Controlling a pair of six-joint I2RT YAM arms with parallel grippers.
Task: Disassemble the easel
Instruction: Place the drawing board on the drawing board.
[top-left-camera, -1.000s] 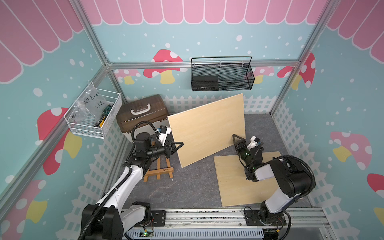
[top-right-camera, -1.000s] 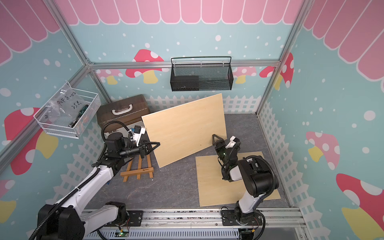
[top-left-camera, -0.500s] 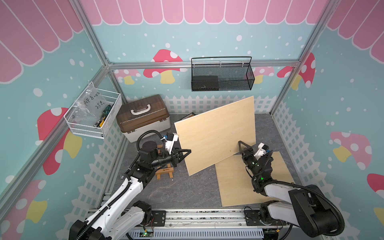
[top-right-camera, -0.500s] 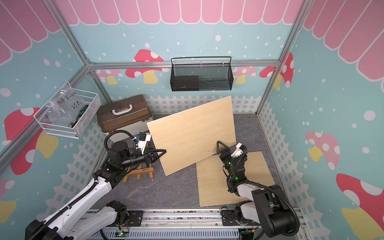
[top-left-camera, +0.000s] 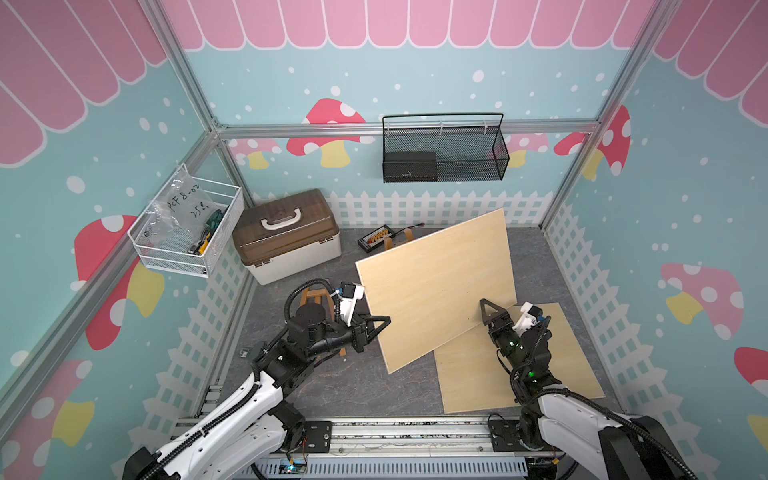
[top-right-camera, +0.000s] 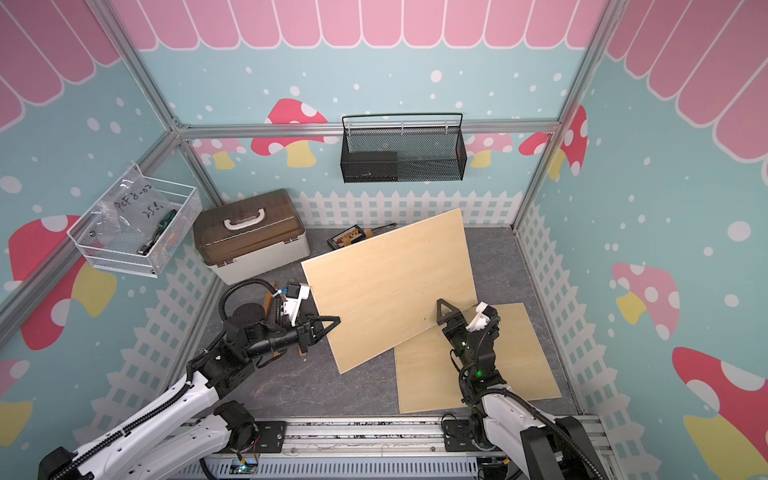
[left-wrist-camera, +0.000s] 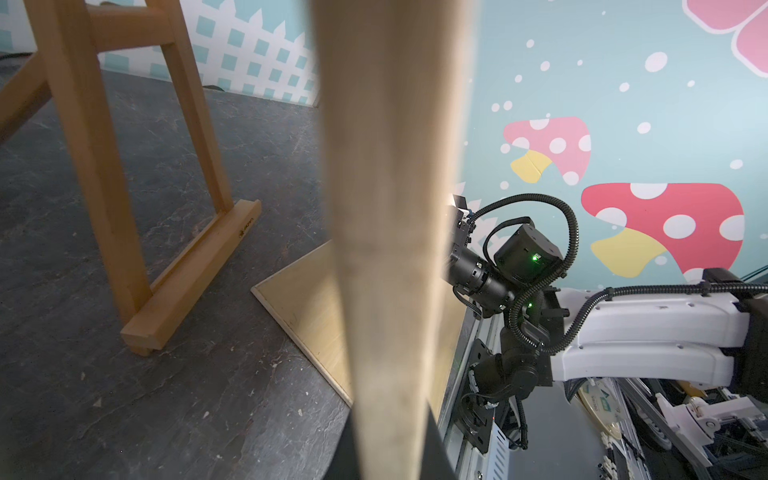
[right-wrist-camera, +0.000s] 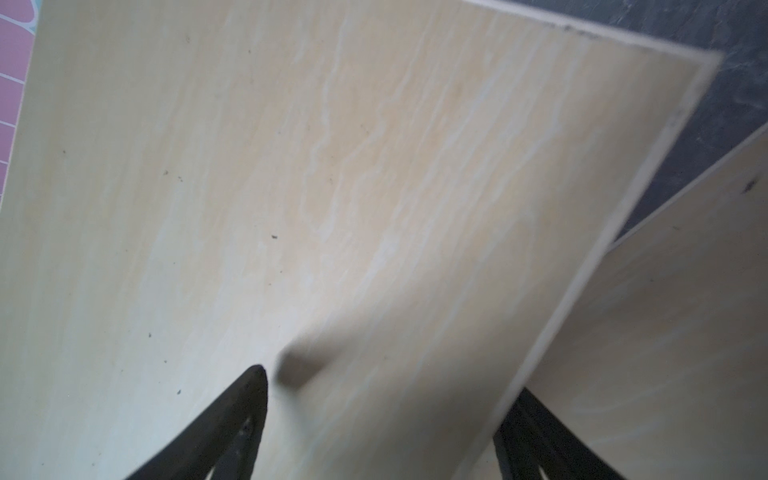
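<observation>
A pale plywood board (top-left-camera: 436, 286) (top-right-camera: 390, 282) hangs tilted above the floor. My left gripper (top-left-camera: 380, 324) (top-right-camera: 330, 322) is shut on its left edge; in the left wrist view that edge (left-wrist-camera: 395, 208) runs up from between the jaws of the left gripper (left-wrist-camera: 390, 457). My right gripper (top-left-camera: 494, 316) (top-right-camera: 446, 311) (right-wrist-camera: 390, 380) stands open astride the board's lower right edge, one finger over the face of the board (right-wrist-camera: 332, 187) and one behind it. The wooden easel (top-left-camera: 318, 295) (left-wrist-camera: 95, 145) stands on the floor behind my left arm, apart from the board.
A second board (top-left-camera: 519, 365) (left-wrist-camera: 307, 307) (right-wrist-camera: 685, 311) lies flat at the front right, partly under the held one. A brown-lidded toolbox (top-left-camera: 286, 237) stands at the back left, with a small black strip (top-left-camera: 376, 241) beside it. A white wire basket (top-left-camera: 187, 232) and a black mesh basket (top-left-camera: 444, 153) hang on the walls.
Both arms have carried the board to the right and forward, away from the easel and over the flat board. The left gripper has stayed shut on it.
</observation>
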